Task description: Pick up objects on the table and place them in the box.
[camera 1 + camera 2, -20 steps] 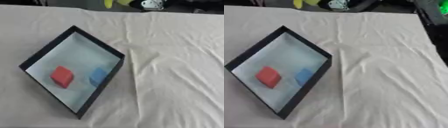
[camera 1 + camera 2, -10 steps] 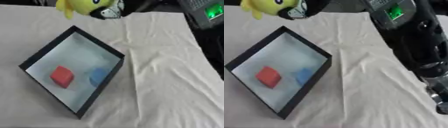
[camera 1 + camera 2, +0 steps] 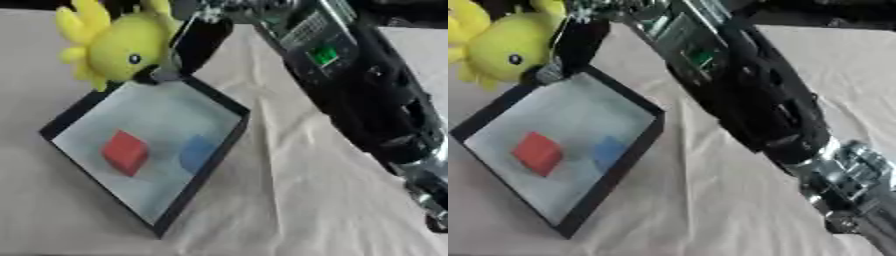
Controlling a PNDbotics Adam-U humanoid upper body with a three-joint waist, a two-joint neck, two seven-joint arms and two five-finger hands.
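Note:
My right hand (image 3: pixel 194 39) reaches in from the right with its black arm (image 3: pixel 367 95) across the view, fingers curled on a yellow plush toy (image 3: pixel 114 45). The toy hangs above the far corner of the black box (image 3: pixel 219 155). Inside the box, on its pale floor, lie a red block (image 3: pixel 124 152) and a blue block (image 3: pixel 198 153). My left hand shows in no view.
A cream cloth (image 3: pixel 306 210) with folds covers the table around the box. The arm with its green-lit panel (image 3: pixel 325 54) fills the upper right of both views.
My right arm has swung far into view from the upper right, bringing the yellow plush toy down to the box's far corner. The red and blue blocks have not moved.

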